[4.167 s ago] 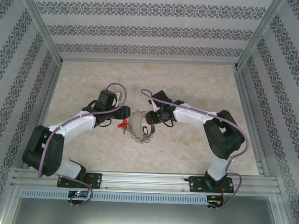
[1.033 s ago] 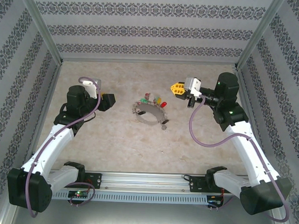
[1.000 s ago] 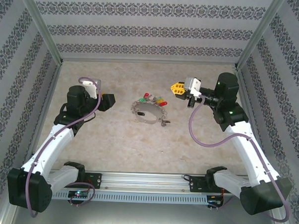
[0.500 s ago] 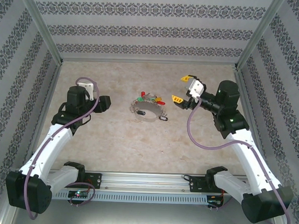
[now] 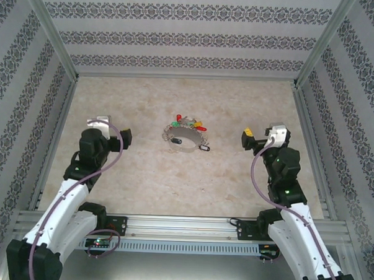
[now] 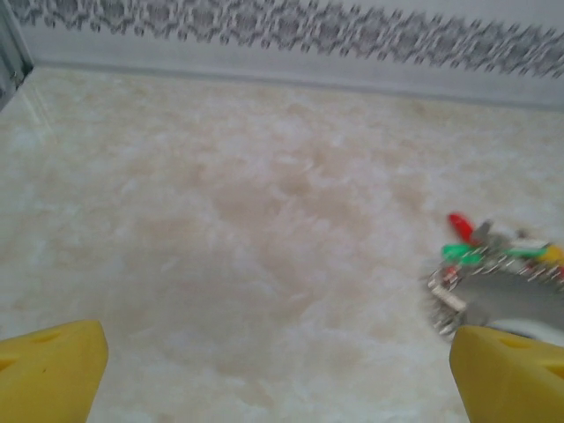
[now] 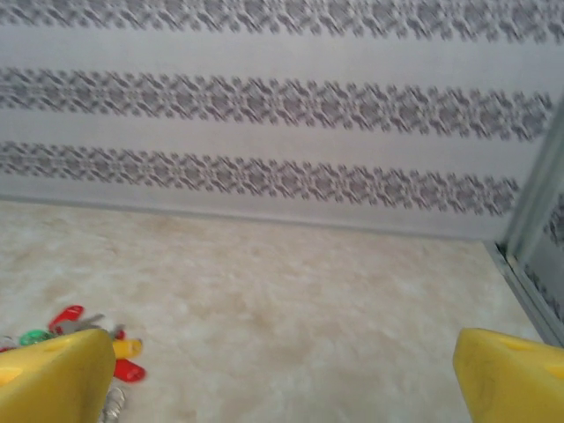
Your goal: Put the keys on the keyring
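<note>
- Top external: keyring (image 5: 186, 139) lies flat on the table (image 5: 135, 181), approx mid-table, between the two arms and well apart from both.
- It's a thin grey metal loop, chain-like, roughly round.
- The keys (image 5: 189, 123) are bunched at the loop's far edge, with red, green and yellow-orange tags (image 5: 200, 126) side by side. Can't tell at this size whether each one is threaded on.
- Small dark bits at the loop's left and near-right edges, too small to ID.
- The left gripper (image 5: 126, 138) is left of the ring and the right gripper (image 5: 246, 139) is right of it. Neither touches it.
- Left wrist: yellow fingertips (image 6: 48, 370) sit at the two bottom corners, spread wide w/ bare table between, nothing held. The ring is at the right edge, just above the right-hand tip. Red, green and yellow tags show there, blurred.
- Right wrist: yellow fingertips (image 7: 53, 379) again at the bottom corners, jaws released, nothing held. Tags at bottom left, just beside that tip: two red, one green, one yellow, plus a bit of chain below. Patterned wall (image 7: 282, 132) behind.
</note>
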Motion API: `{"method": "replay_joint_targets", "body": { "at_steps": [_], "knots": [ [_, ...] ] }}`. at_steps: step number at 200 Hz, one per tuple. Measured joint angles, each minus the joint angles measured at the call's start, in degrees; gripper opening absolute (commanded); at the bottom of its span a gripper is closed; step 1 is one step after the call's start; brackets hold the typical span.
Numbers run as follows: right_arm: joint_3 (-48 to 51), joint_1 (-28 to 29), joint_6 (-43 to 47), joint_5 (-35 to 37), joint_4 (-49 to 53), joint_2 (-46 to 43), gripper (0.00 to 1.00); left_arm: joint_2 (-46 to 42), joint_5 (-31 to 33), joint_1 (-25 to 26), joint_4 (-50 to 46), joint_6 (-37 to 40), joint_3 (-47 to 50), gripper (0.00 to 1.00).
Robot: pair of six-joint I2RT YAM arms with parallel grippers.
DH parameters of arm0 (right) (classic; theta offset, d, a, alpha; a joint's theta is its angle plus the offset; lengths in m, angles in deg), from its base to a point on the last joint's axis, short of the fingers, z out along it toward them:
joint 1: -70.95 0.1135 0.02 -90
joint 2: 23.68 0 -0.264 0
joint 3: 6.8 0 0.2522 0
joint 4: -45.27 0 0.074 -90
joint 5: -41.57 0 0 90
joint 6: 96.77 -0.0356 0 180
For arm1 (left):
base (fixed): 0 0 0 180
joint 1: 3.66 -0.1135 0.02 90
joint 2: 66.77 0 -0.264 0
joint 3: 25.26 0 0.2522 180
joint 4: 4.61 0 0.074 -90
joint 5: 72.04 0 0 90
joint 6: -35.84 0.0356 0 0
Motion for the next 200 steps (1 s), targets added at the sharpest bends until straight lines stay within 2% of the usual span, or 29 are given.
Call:
{"method": "replay_joint_targets", "body": {
  "at_steps": [30,77,137,164,200],
  "knots": [
    [8.5,-0.1,-1.0,2.4,-1.6,-1.6,0.98,1.5,1.0,0.0,3.5,1.4,5.8,1.0],
    [8.6,-1.0,0.4,0.6,-2.1,2.0,0.98,2.1,2.8,0.0,8.5,3.0,6.3,1.0],
    [14.7,-4.5,-0.2,-0.6,-11.1,6.2,0.98,6.6,3.2,0.0,14.4,5.3,9.3,1.0],
    [16.3,-6.6,-1.4,-0.6,-17.7,12.7,0.98,12.6,3.1,0.0,20.2,6.1,10.2,1.0],
    [16.1,-6.8,-1.7,-0.7,-28.2,26.2,0.98,22.9,3.4,0.0,29.0,7.2,10.5,1.0]
  ]
}}
